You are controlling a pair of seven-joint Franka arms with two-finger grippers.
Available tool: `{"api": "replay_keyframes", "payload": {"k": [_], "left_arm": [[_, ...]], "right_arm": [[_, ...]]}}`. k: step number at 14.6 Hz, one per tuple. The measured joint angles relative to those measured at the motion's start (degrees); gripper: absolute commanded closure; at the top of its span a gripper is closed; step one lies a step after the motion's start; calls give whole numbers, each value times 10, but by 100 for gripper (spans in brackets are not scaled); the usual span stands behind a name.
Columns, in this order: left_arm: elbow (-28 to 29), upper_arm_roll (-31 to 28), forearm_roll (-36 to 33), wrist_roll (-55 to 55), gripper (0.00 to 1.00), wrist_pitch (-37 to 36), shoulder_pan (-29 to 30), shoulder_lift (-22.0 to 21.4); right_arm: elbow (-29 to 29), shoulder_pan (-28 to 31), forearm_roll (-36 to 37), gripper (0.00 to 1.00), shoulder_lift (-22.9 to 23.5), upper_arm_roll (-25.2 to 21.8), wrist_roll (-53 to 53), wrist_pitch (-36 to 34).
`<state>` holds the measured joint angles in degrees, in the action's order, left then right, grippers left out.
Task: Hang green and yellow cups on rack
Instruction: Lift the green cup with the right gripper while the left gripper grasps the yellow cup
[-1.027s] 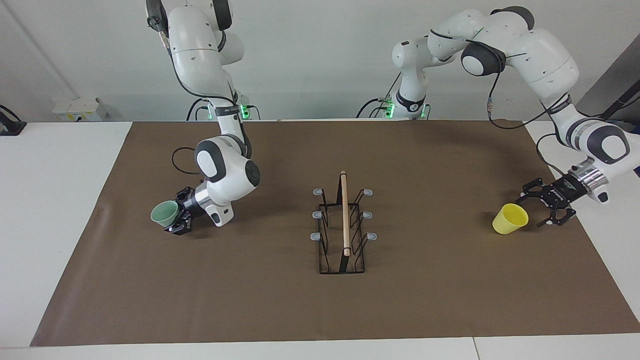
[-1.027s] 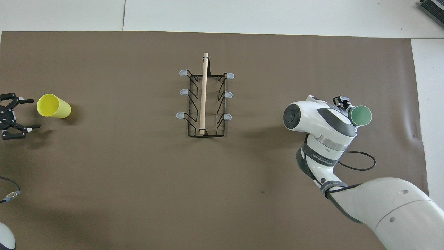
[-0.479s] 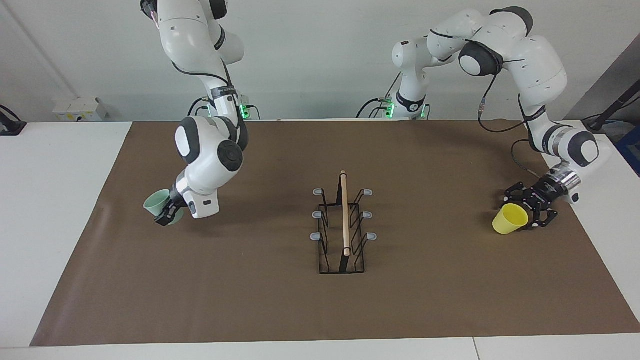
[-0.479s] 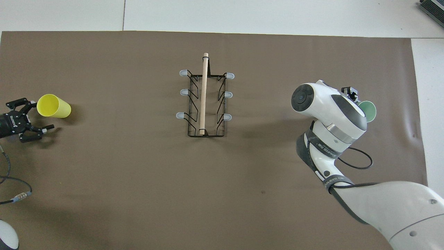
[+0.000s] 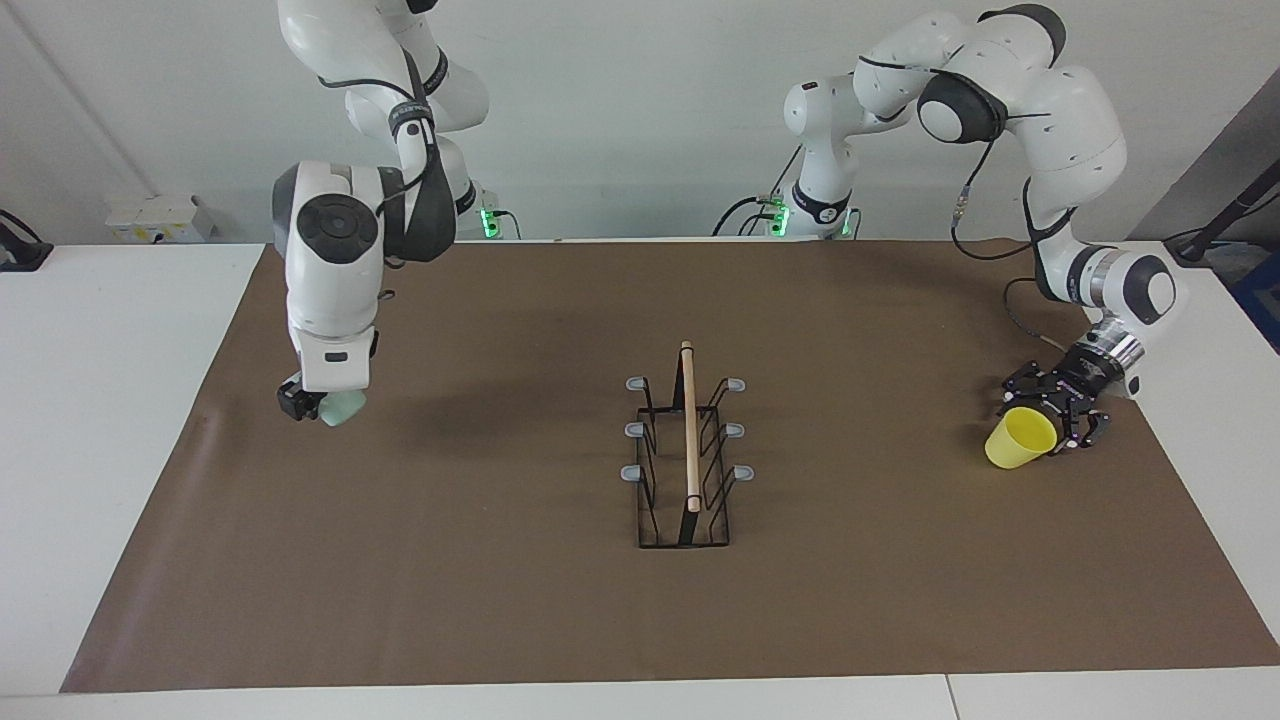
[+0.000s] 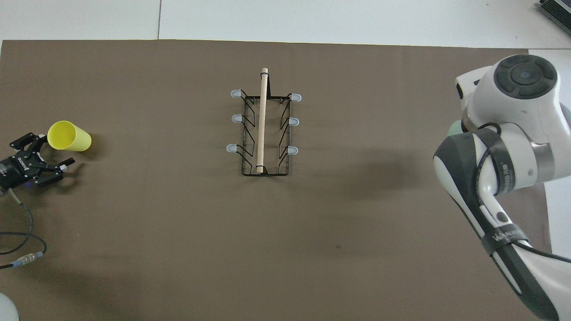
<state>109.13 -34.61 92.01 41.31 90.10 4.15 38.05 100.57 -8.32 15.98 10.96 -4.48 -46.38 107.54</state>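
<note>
A: Where are the two cups?

B: The green cup (image 5: 344, 408) is up in the air, pinched by the right gripper (image 5: 312, 404) over the brown mat (image 5: 500, 600) toward the right arm's end of the table. From overhead only a sliver of that cup (image 6: 455, 129) shows under the arm's wrist. The yellow cup (image 5: 1020, 438) stands upright on the mat at the left arm's end, its open mouth facing up.

A: And the left gripper?

B: The left gripper (image 5: 1062, 418) is low beside the yellow cup, fingers spread. One finger (image 6: 30, 139) sits just beside the cup; I cannot tell whether it touches.

A: What lies between the cups?

B: The rack (image 5: 686, 455) stands at the middle of the mat, its wooden rod (image 6: 262, 120) running along the top and grey-tipped prongs on both sides, all bare. Open mat separates it from each cup. A loose cable (image 6: 20, 232) trails from the left gripper, nearer to the robots.
</note>
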Motion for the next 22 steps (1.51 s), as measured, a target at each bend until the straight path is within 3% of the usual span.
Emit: {"api": "replay_keyframes", "payload": {"k": [5,9,10,12,15,17,18,22], "left_arm": [[31,0,55,-1,0,20,-29,-4],[34,0,83,-1,1,36,-40,-5],[34,0,87,-1,6,37,-41,-5],[34,0,94,-1,36,40,-43,-5],[34,0,108,-1,41,47,-47,-5],[34,1,116,-1,62,48,-49,-7],[34,2,120,-1,68,48,-50,-9],[33,1,125,-1,68,51,-53,-28]], "right_arm": [[-15,22,-219,100,-20,-1,8,34],[-14,-5,-380,100,-20,5,20,105],[-12,-19,-419,100,-20,5,20,131],[2,-47,-491,100,-20,7,15,204],[50,-91,-667,100,-25,8,-82,317],[95,-110,-810,100,-42,9,-195,350],[119,-114,-881,100,-55,9,-253,354],[214,-134,-1153,100,-115,9,-474,355]]}}
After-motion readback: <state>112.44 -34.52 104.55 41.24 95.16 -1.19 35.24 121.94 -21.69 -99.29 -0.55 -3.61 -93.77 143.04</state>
